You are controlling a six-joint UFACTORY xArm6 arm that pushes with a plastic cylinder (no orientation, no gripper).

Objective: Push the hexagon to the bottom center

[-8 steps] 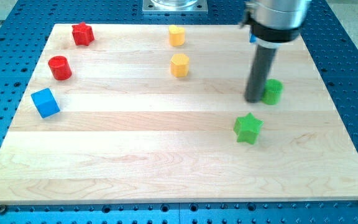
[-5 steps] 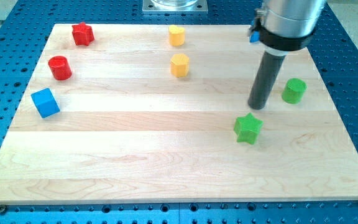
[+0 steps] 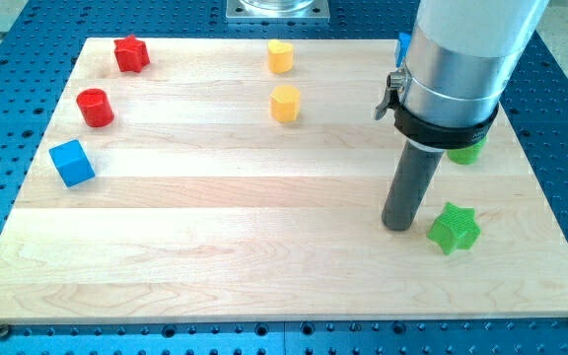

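Camera view, the only one. The wooden board [image 3: 264, 266] lies on a blue perforated table [image 3: 560, 118]. My tip [image 3: 398, 227] rests on the board in the right half, toward the view's bottom, and the green star [image 3: 454, 228] sits just beside it at about 3 o'clock; whether they touch I cannot tell. A green block [image 3: 466, 153], its shape mostly hidden behind the arm's metal collar, peeks out at roughly 1 o'clock from the tip. There are no fingers on this rig, only the straight dark rod, so there is nothing to spread or pinch.

The task's thing, the yellow hexagon [image 3: 285, 103], stands well apart from the tip, at about 10 o'clock from it, in the upper middle of the board. A second yellow block [image 3: 280, 56], whose shape I cannot make out for sure, sits at 12 o'clock from the hexagon near the top edge. At the view's left are a red star [image 3: 131, 53], a red cylinder [image 3: 95, 106] and a blue cube [image 3: 72, 163].

I judge the push has not begun: the hexagon is untouched and the bottom centre is bare. The next move calls for bringing the tip round to the hexagon's 12 o'clock side, between the two yellow blocks without knocking the upper one, then driving straight toward 6 o'clock.
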